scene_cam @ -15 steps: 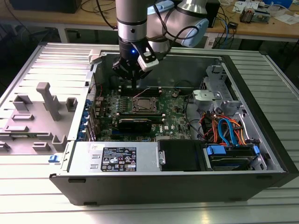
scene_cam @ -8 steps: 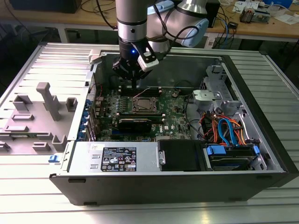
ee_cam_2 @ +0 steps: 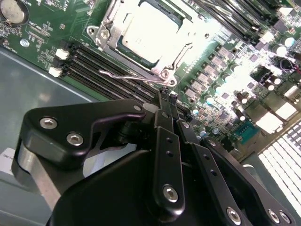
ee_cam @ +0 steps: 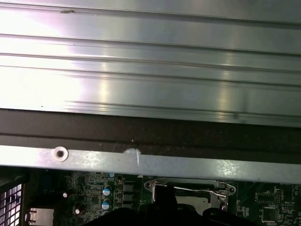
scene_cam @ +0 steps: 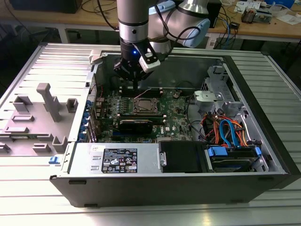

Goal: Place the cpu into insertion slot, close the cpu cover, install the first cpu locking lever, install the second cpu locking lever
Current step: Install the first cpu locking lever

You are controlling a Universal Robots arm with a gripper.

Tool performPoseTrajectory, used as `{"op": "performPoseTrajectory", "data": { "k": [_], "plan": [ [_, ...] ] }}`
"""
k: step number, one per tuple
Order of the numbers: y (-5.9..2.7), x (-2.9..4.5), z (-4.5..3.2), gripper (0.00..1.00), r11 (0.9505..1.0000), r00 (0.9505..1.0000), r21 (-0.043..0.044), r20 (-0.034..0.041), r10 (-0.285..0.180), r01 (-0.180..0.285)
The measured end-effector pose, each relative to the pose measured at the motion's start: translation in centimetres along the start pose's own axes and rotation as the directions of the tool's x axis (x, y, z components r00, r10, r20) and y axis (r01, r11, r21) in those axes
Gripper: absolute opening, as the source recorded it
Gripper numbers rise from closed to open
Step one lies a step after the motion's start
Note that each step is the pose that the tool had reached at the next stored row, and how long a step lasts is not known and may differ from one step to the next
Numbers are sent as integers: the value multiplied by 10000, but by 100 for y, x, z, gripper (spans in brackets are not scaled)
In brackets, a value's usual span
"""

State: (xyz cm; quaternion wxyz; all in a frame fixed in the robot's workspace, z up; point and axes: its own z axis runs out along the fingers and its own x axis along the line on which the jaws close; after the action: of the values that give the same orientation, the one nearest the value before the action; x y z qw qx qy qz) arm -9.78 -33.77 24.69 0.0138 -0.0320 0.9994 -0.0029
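Roughly halfway, by the look of it. Seated flat in the insertion slot [ee_cam_2: 106,35]: the cpu [ee_cam_2: 146,33], a smooth silvery-grey square glaring under the light. Folded down around it, the cpu cover [ee_cam_2: 188,37], a thin bright stamped-metal frame with a large square cut-out. Apparently not yet latched: one locking lever [ee_cam_2: 127,75], a slim bent steel wire, standing clear along the slot's edge beside the long black memory slots [ee_cam_2: 89,59], and raised above the slot in the exterior view too. The other one hard to make out. Poised just beside that wire's end, at the slot's corner: the gripper [ee_cam_2: 168,98], matte black with a bolted linkage, fingers drawn together and nothing visible between them. Underneath, glossy green motherboard [ee_cam_2: 42,40] studded with small components.
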Motion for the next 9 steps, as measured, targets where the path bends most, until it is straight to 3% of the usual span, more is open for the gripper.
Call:
{"op": "performPoseTrajectory", "data": {
  "k": [9],
  "plan": [
    [-1, -99, 97, 11, 10000, 10000, 3, 1, 0, 0]
  ]
}}
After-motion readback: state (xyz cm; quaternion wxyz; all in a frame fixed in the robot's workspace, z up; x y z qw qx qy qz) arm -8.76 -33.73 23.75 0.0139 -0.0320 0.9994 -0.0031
